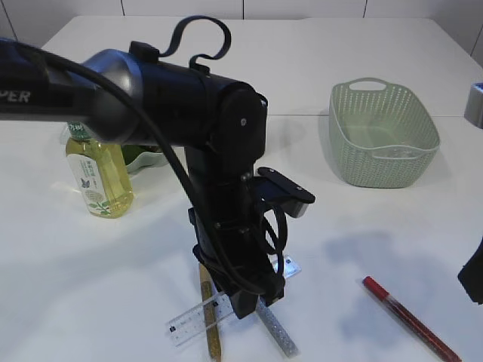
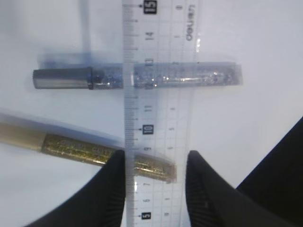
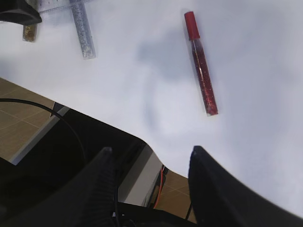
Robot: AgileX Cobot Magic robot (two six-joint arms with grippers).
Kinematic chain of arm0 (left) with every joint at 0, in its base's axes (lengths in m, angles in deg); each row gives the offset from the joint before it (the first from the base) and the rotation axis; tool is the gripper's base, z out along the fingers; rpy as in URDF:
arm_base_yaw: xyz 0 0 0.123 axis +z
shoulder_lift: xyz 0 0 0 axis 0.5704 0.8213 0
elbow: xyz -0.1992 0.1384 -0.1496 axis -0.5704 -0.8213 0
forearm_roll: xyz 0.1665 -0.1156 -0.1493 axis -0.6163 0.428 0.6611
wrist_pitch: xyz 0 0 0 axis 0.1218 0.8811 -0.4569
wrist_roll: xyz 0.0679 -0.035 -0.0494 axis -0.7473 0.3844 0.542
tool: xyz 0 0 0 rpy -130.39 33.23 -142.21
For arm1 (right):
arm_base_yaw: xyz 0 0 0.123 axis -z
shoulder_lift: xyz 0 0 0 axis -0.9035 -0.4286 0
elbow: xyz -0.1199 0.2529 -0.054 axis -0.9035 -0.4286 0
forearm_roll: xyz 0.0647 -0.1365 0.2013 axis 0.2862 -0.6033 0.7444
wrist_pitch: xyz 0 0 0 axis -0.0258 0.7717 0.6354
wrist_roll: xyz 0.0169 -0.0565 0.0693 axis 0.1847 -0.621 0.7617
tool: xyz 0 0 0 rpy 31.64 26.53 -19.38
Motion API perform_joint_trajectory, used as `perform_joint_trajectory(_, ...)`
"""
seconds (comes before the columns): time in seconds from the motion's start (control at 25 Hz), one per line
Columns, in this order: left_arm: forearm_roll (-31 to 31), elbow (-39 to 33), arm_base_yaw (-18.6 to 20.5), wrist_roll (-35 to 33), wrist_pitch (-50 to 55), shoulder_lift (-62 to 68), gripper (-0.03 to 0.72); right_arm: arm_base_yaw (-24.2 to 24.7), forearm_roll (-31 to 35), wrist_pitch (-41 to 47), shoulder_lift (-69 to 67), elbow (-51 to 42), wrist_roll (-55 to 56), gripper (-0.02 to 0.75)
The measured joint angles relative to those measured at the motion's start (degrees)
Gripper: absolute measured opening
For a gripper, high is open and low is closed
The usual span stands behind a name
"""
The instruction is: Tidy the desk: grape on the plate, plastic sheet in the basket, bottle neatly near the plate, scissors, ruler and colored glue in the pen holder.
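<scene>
A clear ruler (image 2: pixel 158 101) is held up off the table above a silver glitter glue pen (image 2: pixel 137 78) and a gold one (image 2: pixel 80 147). My left gripper (image 2: pixel 156 156) stands straight down over it, one finger against each long edge, shut on the ruler. From outside, the ruler (image 1: pixel 192 320), gold pen (image 1: pixel 210 320) and silver pen (image 1: pixel 275 328) stick out from under the left gripper (image 1: pixel 253 302). A red glue pen (image 1: pixel 411 320) (image 3: pixel 201 66) lies to the right. My right gripper (image 3: pixel 150 150) hangs open and empty past the table's front edge. The bottle (image 1: pixel 98 177) stands beside the green plate (image 1: pixel 143 158). Grape and scissors are out of view.
A pale green basket (image 1: pixel 381 136) stands at the back right with something shiny on its bottom. A grey part of my right arm is cut off by the right edge. The left arm (image 1: pixel 173 98) hides much of the table's middle. Floor shows below the table edge (image 3: pixel 142 135).
</scene>
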Motion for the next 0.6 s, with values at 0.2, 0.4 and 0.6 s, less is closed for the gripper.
perform_joint_trajectory(0.2, 1.0, 0.0, 0.9, 0.2, 0.1, -3.3, 0.281, 0.0, 0.0, 0.0, 0.0, 0.0, 0.0, 0.404)
perform_joint_trajectory(0.4, 2.1, -2.3, 1.2, 0.5, -0.5, -7.7, 0.281, 0.0, 0.0, 0.0, 0.0, 0.0, 0.0, 0.404)
perform_joint_trajectory(0.6, 2.7, -11.4, 1.3, 0.9, -9.5, -14.8, 0.281, 0.0, 0.0, 0.0, 0.0, 0.0, 0.0, 0.404)
